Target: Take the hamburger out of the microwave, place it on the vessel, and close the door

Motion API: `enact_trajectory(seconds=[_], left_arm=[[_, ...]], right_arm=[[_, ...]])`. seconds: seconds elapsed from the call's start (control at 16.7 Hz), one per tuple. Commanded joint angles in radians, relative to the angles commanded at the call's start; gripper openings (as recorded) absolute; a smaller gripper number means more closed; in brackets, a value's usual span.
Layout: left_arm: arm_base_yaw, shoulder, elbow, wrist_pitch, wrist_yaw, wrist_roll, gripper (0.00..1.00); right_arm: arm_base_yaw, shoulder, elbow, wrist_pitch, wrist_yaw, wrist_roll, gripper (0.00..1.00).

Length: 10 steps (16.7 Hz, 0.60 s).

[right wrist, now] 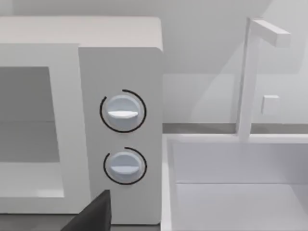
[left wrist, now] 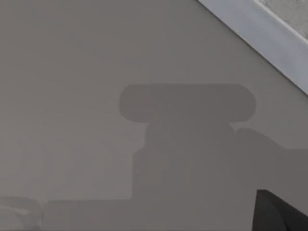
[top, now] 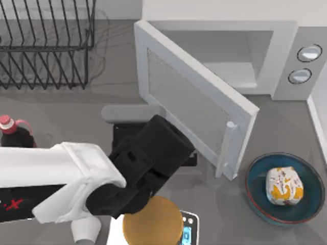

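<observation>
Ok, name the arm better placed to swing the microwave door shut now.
Left, probably. The left gripper hovers right beside the open door, on its outer side. The hamburger already sits in the vessel, so closing remains.

The microwave (top: 265, 56) stands at the back of the table (top: 76, 109), right of centre, its door (top: 194, 102) swung open toward the front. The hamburger (top: 284, 186) lies in the vessel (top: 255, 191), at the front right, just right of the door's free edge. A wire rack (top: 46, 43) sits at the back left, a bottle (top: 13, 132) at the left edge. The left arm (top: 76, 178) reaches across the front, before the door. A disc (top: 152, 222) lies at the front centre, under that arm.
</observation>
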Motion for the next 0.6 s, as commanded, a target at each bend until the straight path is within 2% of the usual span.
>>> enact_trajectory(seconds=[0.24, 0.6], left_arm=[[-0.017, 0.034, 0.037, -0.019, -0.011, -0.021, 0.00], [-0.129, 0.244, 0.304, -0.135, -0.068, -0.137, 0.00]], right_arm=[[0.000, 0.000, 0.000, 0.000, 0.000, 0.000, 1.00], [0.000, 0.000, 0.000, 0.000, 0.000, 0.000, 1.00]])
